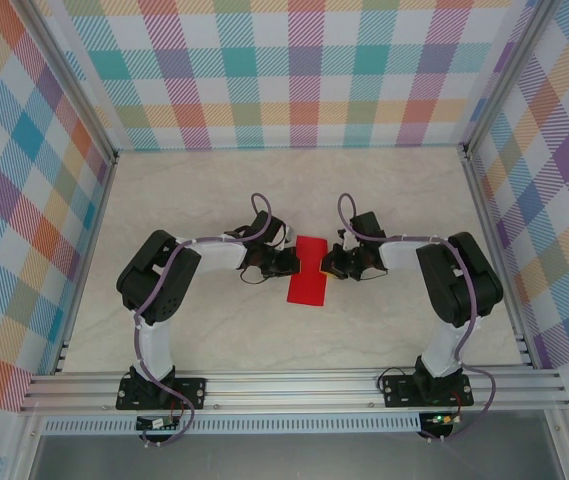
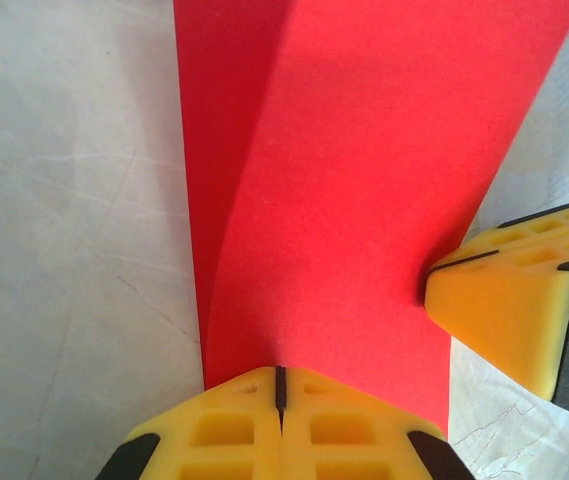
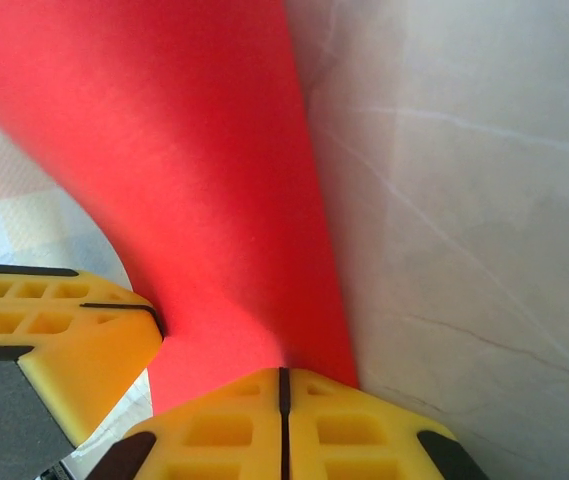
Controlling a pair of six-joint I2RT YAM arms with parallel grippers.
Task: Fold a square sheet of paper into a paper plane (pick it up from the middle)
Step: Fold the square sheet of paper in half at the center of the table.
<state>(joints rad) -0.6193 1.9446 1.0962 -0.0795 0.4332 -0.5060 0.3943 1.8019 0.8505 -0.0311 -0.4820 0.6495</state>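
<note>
My paper [image 2: 364, 200] is plain bright red with no pattern, a shade darker where one layer shadows another. My left fingers [image 2: 224, 430] are yellow with black corners and a thin black seam between them. My right fingers [image 3: 344, 430] are the same yellow and black. The table [image 1: 214, 190] is pale cream with faint grey veining. The walls [image 1: 304, 70] wear a pastel plaid of teal, orange, purple, pink and yellow on white. My arms [image 1: 159, 275] are black and white, and the rail [image 1: 294, 385] is silver.
</note>
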